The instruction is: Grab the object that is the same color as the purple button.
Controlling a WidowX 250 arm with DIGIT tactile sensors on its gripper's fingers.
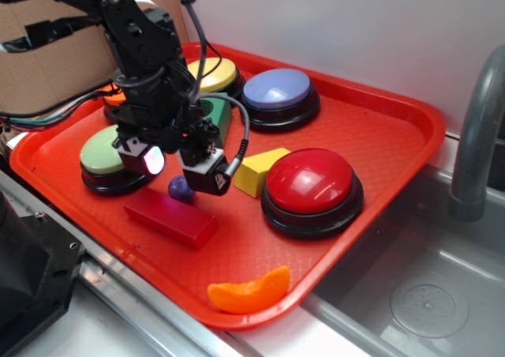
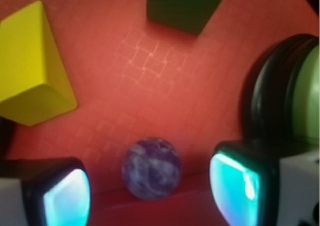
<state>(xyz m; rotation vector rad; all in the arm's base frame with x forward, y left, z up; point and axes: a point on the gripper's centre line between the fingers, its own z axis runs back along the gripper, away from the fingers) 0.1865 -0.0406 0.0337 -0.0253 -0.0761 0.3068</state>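
Note:
A small glossy purple ball (image 1: 181,187) lies on the red tray (image 1: 379,120), touching the long side of a red rectangular block (image 1: 170,217). In the wrist view the ball (image 2: 151,168) sits between my two fingertips with a gap on each side. My gripper (image 1: 183,170) is open and hovers just over the ball; it shows at the bottom of the wrist view (image 2: 150,191). The purple button (image 1: 277,90), a lavender dome on a black base, stands at the tray's back, apart from the gripper.
A yellow block (image 1: 261,170) lies right of the gripper, also in the wrist view (image 2: 32,66). A red-domed button (image 1: 312,185), a green-domed button (image 1: 106,153), a yellow-domed button (image 1: 215,74), a green block (image 1: 216,116) and an orange slice (image 1: 251,291) share the tray. A sink and faucet (image 1: 477,120) are at right.

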